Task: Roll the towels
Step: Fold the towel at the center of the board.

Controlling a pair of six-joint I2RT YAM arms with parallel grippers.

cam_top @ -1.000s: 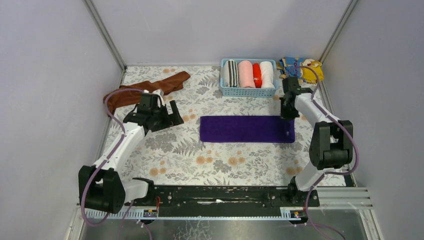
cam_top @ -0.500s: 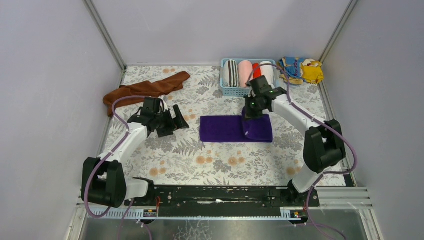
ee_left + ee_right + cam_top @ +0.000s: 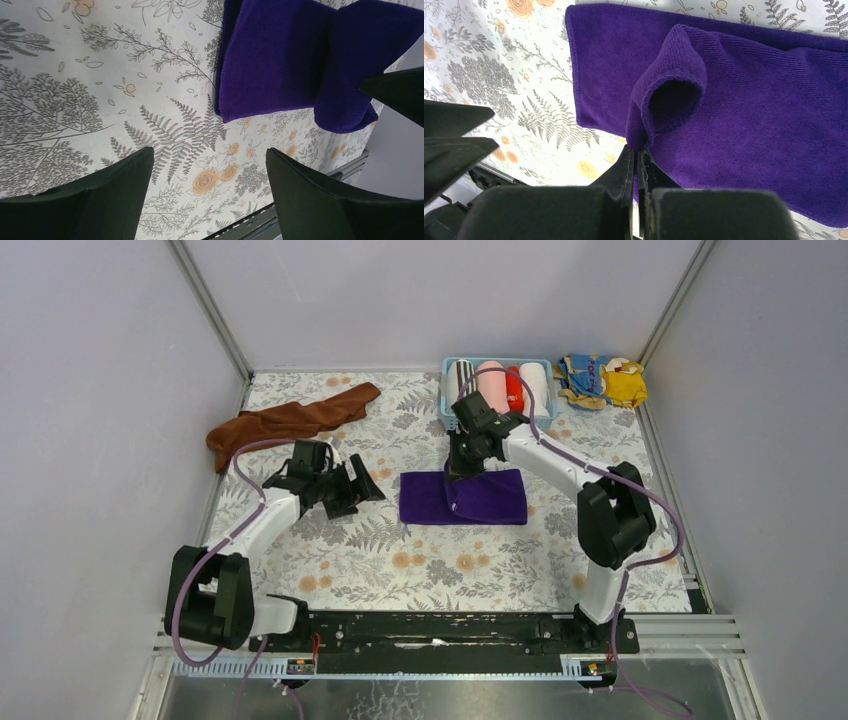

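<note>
**Fig.** Desk [image 3: 480, 560] w/ floral cover, seen from above and from both wrists.

- **Purple towel** [image 3: 495, 502] [image 3: 270, 55] [image 3: 749, 100]: lies nr desk centre, long axis left–right. One end is doubled back over the flat part, forming an open loop (right-wrist view).
- **R tool** [image 3: 456, 476] [image 3: 636, 156]: fingers closed tight on the towel edge at the base of the loop, over the towel's left half.
- **L tool** [image 3: 362, 496] [image 3: 210, 160]: fingers spread wide, nothing between them. It sits just left of the towel's left edge, apart from it; contact w/ desk cannot be told.
- **Brown towel** [image 3: 290, 420]: bunched in a long strip nr the far-left corner, well apart from both tools.
- **Basket** [image 3: 446, 410]: at the far edge, right of centre; holds rolled towels.
- **Patterned cloth** [image 3: 605, 380]: in the far-right corner.
</note>
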